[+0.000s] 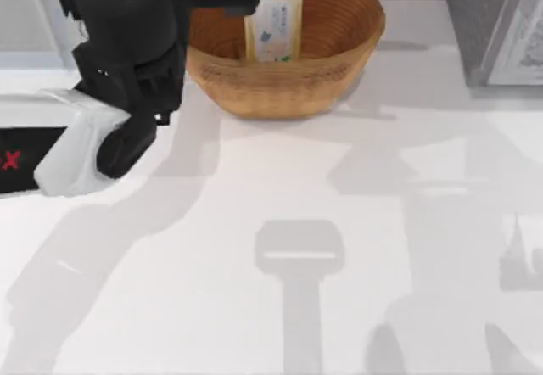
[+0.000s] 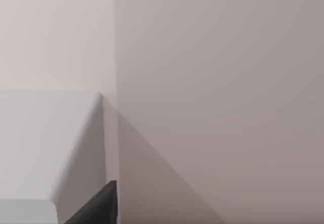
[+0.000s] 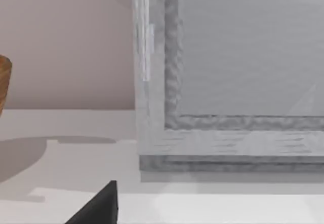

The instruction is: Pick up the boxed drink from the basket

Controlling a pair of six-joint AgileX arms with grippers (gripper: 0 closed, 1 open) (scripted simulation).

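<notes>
The boxed drink, pale yellow with a whitish label in green print, stands upright over the brown woven basket at the table's back middle. Its top runs off the top view's upper edge. My left gripper reaches in from the left and is open and empty at the drink's left side. The black left gripper sits beside the basket's left rim. In the left wrist view a dark piece of that gripper shows against a bare wall. A dark part of my right gripper shows low in the right wrist view, near the basket's edge.
A grey textured block stands at the back right corner, close in the right wrist view. A pale grey box lies by the wall at the left. Arm shadows fall across the white table.
</notes>
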